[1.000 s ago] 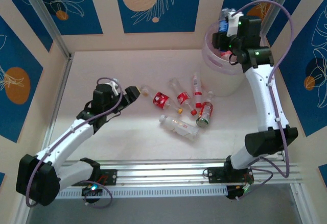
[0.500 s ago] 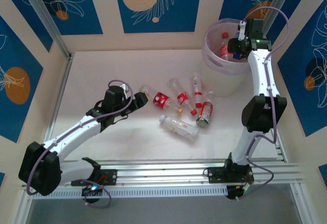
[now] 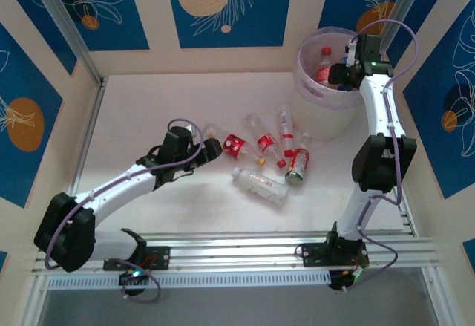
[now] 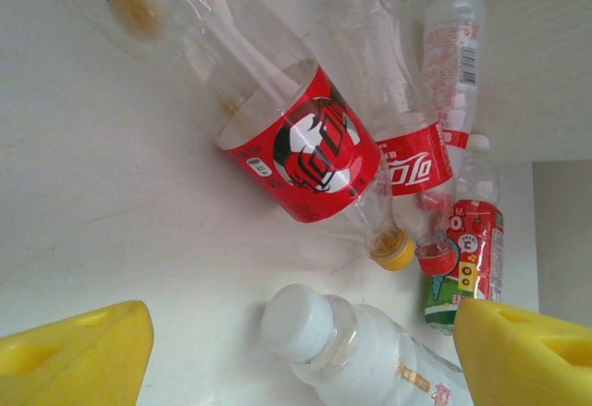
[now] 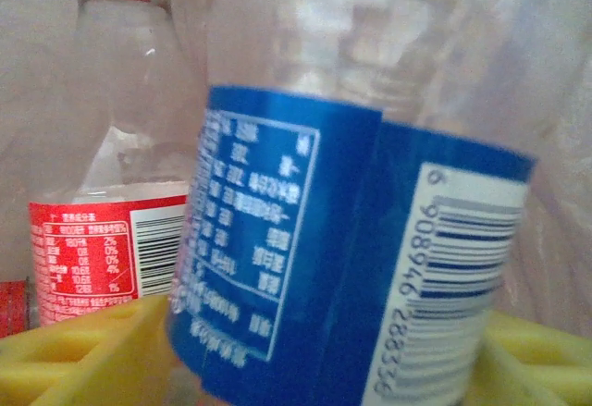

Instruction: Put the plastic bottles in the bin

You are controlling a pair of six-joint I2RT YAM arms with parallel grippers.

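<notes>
Right gripper (image 3: 343,73) sits over the bin (image 3: 323,118) with the blue-labelled bottle (image 5: 305,239) between its pads, for the drop. Can't tell if it's clamped or released. Left gripper (image 3: 211,148) is spread wide beside the red-labelled bottle (image 4: 301,152), probably the next pick.

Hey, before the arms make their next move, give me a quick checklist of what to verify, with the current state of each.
1. Left gripper fingers open, nothing between them: ok.
2. Yellow-capped red-labelled bottle lying just ahead of it, nothing on top: ok.
3. Right gripper above the bin: ok.
4. Blue-labelled bottle let go: cannot tell; it sits between the right fingers.
5. Arms well apart: ok.
6. All bottles binned: not ok; several lie on the table.
</notes>
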